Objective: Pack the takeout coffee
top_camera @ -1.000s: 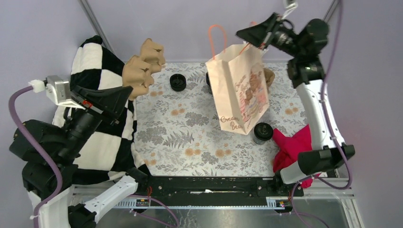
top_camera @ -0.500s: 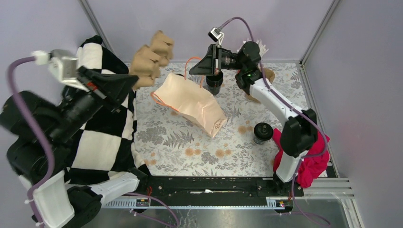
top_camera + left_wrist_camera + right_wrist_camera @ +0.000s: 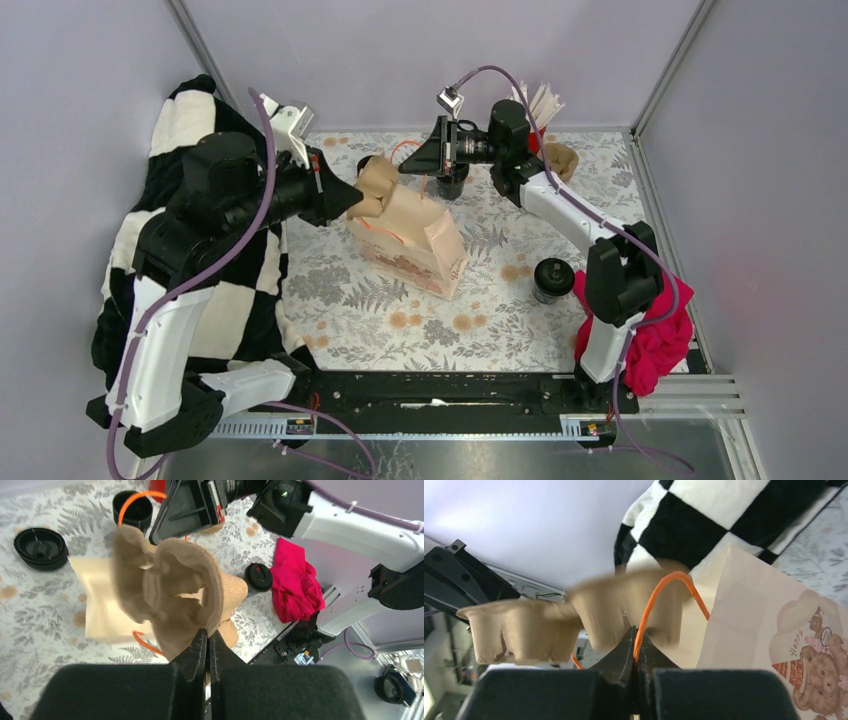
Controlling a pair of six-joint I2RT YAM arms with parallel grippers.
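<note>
The takeout coffee [image 3: 552, 279], a small black cup with a black lid, stands on the mat at the right, apart from both grippers; it also shows in the left wrist view [image 3: 258, 577]. My left gripper [image 3: 352, 196] is shut on the brown pulp cup carrier [image 3: 378, 186] and holds it at the mouth of the paper bag [image 3: 420, 243], which hangs tilted over the mat. In the left wrist view the jaws [image 3: 207, 636] pinch the carrier's edge [image 3: 170, 587]. My right gripper [image 3: 404, 167] is shut on the bag's orange handle [image 3: 659, 597], its tips [image 3: 636, 647] closed round the cord.
An open black cup [image 3: 451, 183] stands behind the bag, and a loose black lid [image 3: 40, 547] lies left of it. A red cup of white sticks [image 3: 538, 105] is at the back. A red cloth [image 3: 652, 340] lies right, a checkered cloth [image 3: 215, 300] left.
The bag has come down and left, and hangs tilted over mid-table. My left arm has swung right and brought the carrier to the bag's mouth. My right gripper still holds the handle, lower.
</note>
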